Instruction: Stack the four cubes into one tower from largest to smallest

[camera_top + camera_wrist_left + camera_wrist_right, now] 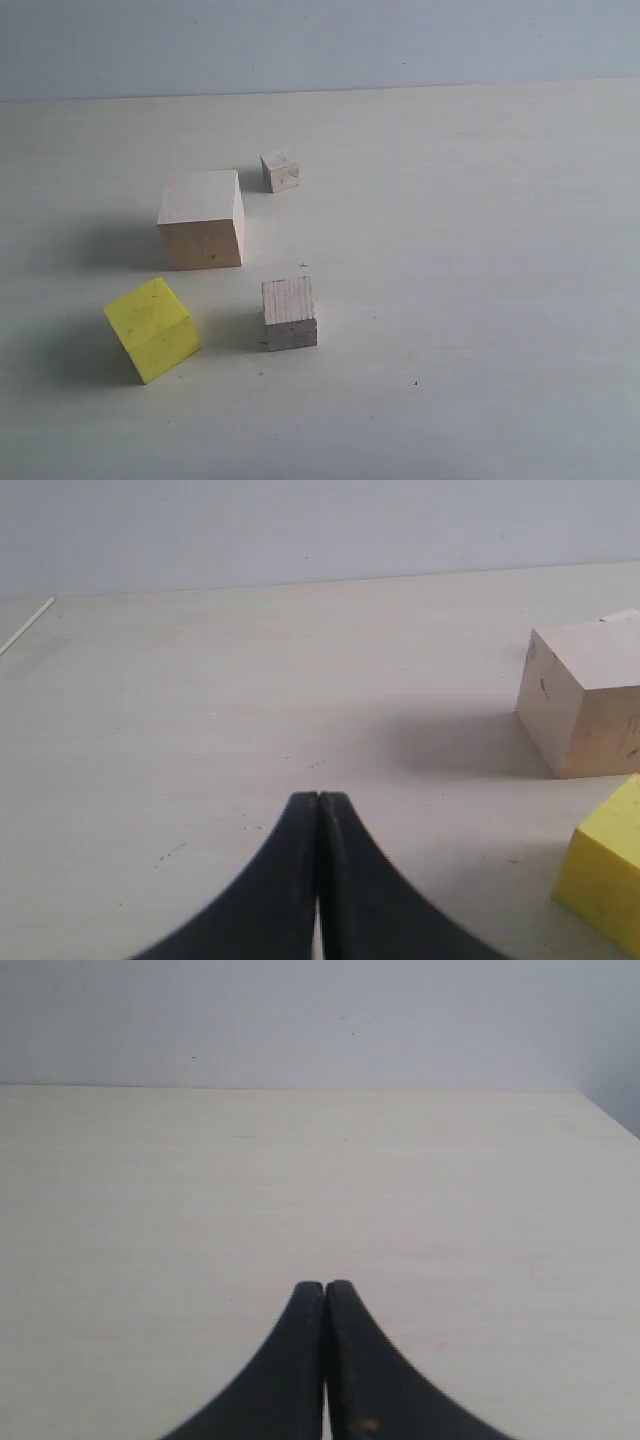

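Four cubes stand apart on the pale table, none stacked. The largest pale wood cube [201,218] is left of centre. The yellow cube [152,328] sits in front of it, turned at an angle. A smaller pale wood cube [289,313] rests near the middle front. The tiny wood cube [281,171] lies behind the largest. The left wrist view shows the largest cube [588,695] and the yellow cube [608,875] off to one side of my left gripper [318,798], which is shut on nothing. My right gripper [325,1287] is shut and empty over bare table. Neither gripper appears in the exterior view.
The pale table [480,300] runs back to a light grey wall [320,40]. A table edge [25,628] shows in the left wrist view, and a corner of the table [605,1110] in the right wrist view.
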Available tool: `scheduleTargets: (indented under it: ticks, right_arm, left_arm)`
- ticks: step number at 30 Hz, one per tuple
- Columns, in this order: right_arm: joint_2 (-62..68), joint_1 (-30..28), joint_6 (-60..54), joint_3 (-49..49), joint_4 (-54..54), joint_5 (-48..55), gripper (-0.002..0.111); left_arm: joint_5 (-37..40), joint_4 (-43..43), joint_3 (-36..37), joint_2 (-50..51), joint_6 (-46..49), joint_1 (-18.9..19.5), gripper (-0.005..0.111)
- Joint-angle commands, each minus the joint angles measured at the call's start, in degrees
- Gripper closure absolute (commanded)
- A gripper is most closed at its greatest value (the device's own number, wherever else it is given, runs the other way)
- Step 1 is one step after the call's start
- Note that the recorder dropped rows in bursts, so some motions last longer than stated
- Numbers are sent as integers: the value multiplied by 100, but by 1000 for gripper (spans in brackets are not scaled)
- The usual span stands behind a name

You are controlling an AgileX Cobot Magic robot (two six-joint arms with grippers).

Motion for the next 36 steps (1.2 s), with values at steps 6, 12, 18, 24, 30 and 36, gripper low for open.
scheduleTargets:
  ticks: [6, 12, 18, 24, 30, 36]
  right_arm:
    - [-38, 2, -5, 28, -35, -32, 108]
    - [-38, 2, -5, 28, -35, -564, 108]
    - [-38, 2, -5, 28, -9, -1866, 108]
    - [-38, 2, -5, 28, -9, -1977, 108]
    - [-38, 2, -5, 28, -9, -3031, 108]
    - [-38, 2, 349, -155, 466, -4678, 108]
  left_arm:
    - [-723, 0, -4, -36, 3, -34, 106]
    - [-2172, 0, -4, -36, 3, -34, 106]
    - [-2349, 0, -4, -36, 3, -34, 106]
    - [-2349, 0, -4, -36, 3, -34, 106]
    - [-2841, 0, -4, -36, -158, -34, 106]
    - [-2962, 0, -116, -36, -1143, -34, 106]
